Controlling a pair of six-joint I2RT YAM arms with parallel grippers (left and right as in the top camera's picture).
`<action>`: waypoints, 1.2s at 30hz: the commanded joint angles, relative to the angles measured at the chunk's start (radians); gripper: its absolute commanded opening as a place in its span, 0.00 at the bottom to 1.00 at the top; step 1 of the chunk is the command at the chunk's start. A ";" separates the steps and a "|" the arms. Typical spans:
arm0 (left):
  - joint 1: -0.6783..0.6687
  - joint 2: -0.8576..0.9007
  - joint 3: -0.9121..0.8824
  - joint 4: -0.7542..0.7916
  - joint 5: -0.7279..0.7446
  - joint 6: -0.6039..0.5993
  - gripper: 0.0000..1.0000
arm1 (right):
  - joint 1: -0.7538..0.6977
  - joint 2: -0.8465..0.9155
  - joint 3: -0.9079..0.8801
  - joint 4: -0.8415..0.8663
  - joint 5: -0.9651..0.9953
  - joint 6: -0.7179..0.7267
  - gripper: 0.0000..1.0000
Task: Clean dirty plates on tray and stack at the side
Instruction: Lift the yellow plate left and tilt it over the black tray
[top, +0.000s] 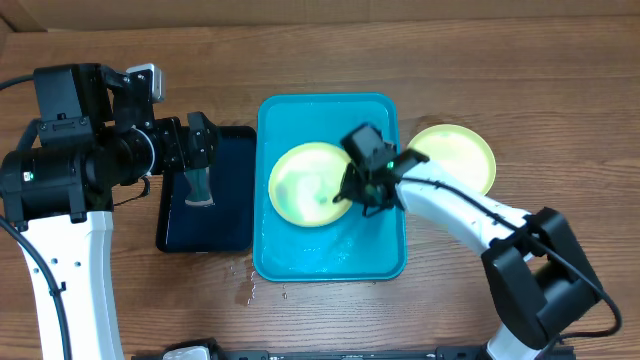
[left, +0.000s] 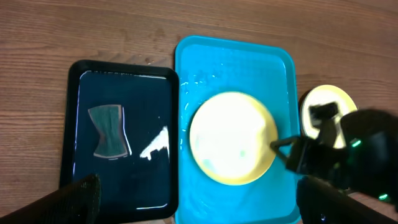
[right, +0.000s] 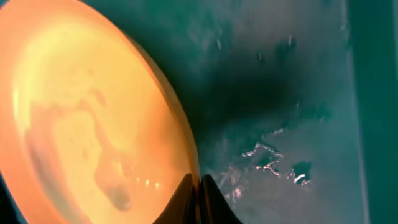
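My jaws differ: the left gripper (top: 200, 140) hangs spread wide and empty over the black tray (top: 230, 215). The right gripper (top: 352, 195) is clenched on the right rim of the green plate (top: 305, 185) in the turquoise tray (top: 385, 255). I judge the plate light, stiff and wet-slippery, with the rim the only handhold. A second plate (top: 462, 155) sits right of the tray.

You get bright, even, sharp light overhead. The left wrist view shows white glare on the wet black tray (left: 121, 67) and dark blur in its bottom corners. Your right wrist view is dim and soft, the plate (right: 81, 124) tinted orange.
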 joint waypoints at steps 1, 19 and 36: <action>-0.001 0.009 0.017 0.001 0.017 0.014 1.00 | 0.010 -0.029 0.131 -0.047 0.029 -0.051 0.04; -0.001 0.009 0.017 0.001 0.017 0.014 1.00 | 0.322 -0.026 0.193 0.240 0.458 -0.192 0.04; -0.001 0.009 0.017 0.001 0.017 0.014 1.00 | 0.459 -0.026 0.193 0.715 0.690 -0.903 0.04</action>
